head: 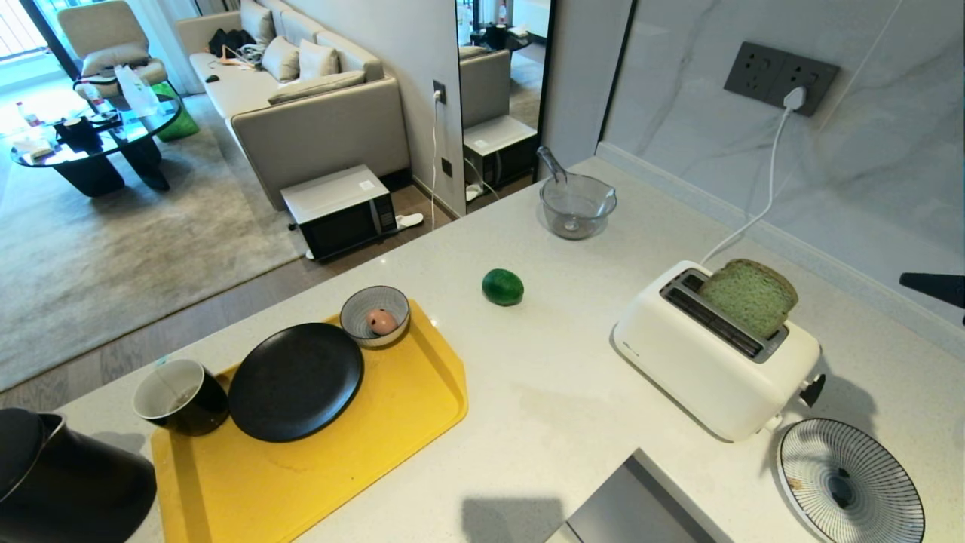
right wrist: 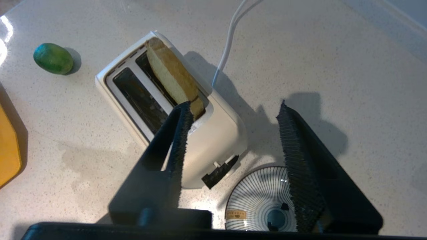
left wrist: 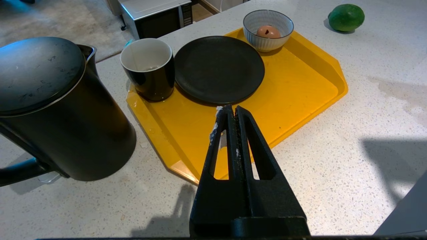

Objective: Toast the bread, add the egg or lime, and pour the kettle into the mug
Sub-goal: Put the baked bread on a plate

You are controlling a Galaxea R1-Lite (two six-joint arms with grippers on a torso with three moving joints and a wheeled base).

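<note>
Bread [head: 750, 296] upright in toaster [head: 712, 354] slot — right gripper [right wrist: 233, 110] above, jaws spread; left gripper [left wrist: 232, 111] pressed together.

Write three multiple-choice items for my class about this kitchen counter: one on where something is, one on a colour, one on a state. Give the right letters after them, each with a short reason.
1. Where is the bread?
A. On the black plate
B. Standing in a slot of the toaster
C. On the striped plate

2. What colour is the tray under the mug and the black plate?
A. Yellow
B. Red
C. White

3. How does the right gripper stand?
A. Shut on the bread
B. Shut on the lime
C. Open, holding nothing

Answers:
1 B: the slice sticks up out of the toaster's far slot.
2 A: the tray is bright yellow in the head and left wrist views.
3 C: its fingers stand wide apart above the toaster with nothing between them.
</note>
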